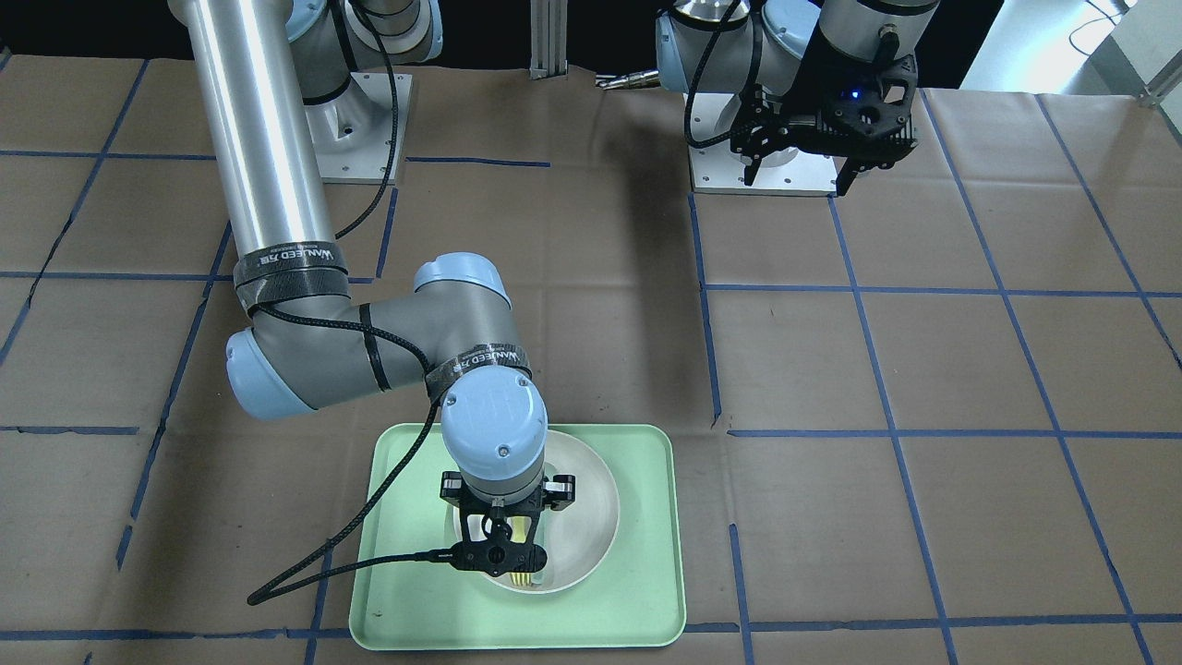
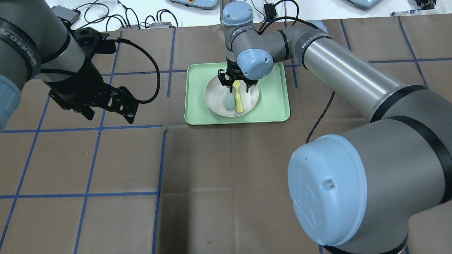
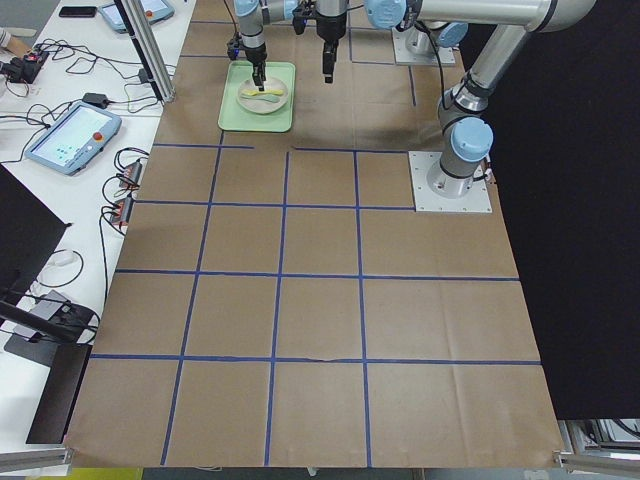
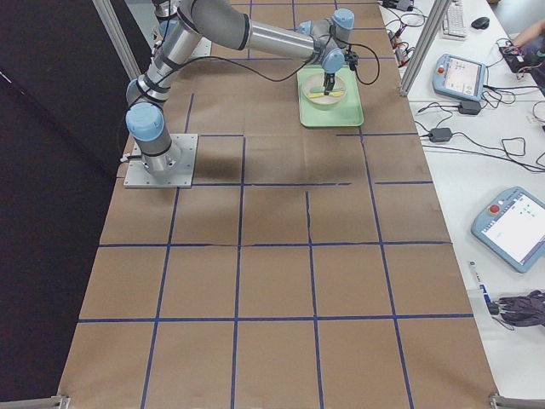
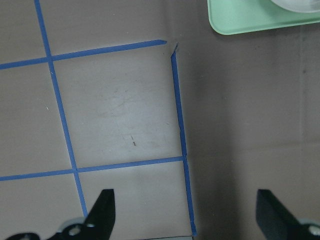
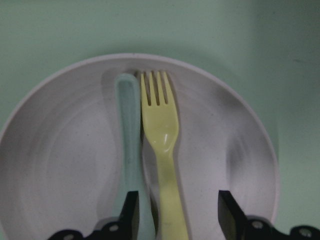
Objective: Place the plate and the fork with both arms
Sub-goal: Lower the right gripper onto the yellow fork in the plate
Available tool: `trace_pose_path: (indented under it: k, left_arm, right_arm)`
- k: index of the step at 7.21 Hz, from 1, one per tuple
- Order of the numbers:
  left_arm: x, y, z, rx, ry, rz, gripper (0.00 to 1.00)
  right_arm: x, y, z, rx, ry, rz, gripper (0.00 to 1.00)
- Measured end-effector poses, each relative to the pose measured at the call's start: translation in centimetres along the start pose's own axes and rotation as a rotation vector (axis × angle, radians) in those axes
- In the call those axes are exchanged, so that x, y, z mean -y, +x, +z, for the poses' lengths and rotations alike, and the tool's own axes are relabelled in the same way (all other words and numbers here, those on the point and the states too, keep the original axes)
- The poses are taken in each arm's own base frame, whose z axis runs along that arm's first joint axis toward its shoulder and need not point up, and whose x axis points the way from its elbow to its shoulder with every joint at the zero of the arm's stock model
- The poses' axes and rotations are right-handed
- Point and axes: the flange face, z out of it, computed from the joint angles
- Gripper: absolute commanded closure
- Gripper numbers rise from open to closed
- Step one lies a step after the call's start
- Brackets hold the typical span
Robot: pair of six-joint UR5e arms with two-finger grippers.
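Observation:
The off-white plate [image 2: 215, 95] sits in the mint-green tray [image 2: 275, 106]. The pale-yellow fork [image 2: 239, 102] lies in the plate beside a grey-green spoon [image 2: 230, 103], handles toward the near side. My right gripper [image 2: 237, 90] is open, pointing down over the plate's far half. In the right wrist view its fingers [image 6: 227, 215] stand either side of the fork [image 6: 162, 130] handle, not closed on it; the left finger overlaps the spoon [image 6: 129, 130] handle. My left gripper [image 2: 110, 116] is open and empty, above bare table left of the tray.
The table is covered in brown paper with a blue tape grid. The tray's corner [image 5: 240, 20] shows at the top right of the left wrist view. The two arm bases [image 1: 766, 171] stand at the robot's edge of the table. Cables and pendants lie beyond the far edge.

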Motion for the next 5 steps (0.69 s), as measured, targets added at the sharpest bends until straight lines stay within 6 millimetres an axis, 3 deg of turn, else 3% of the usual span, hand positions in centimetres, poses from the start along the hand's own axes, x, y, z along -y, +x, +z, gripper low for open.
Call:
trace_pose_path:
  k: [5]
  left_arm:
    - [0.0,0.0,0.0,0.001,0.0,0.0,0.0]
  right_arm:
    - [-0.2,0.0,1.3,-0.006,-0.026,-0.002,0.44]
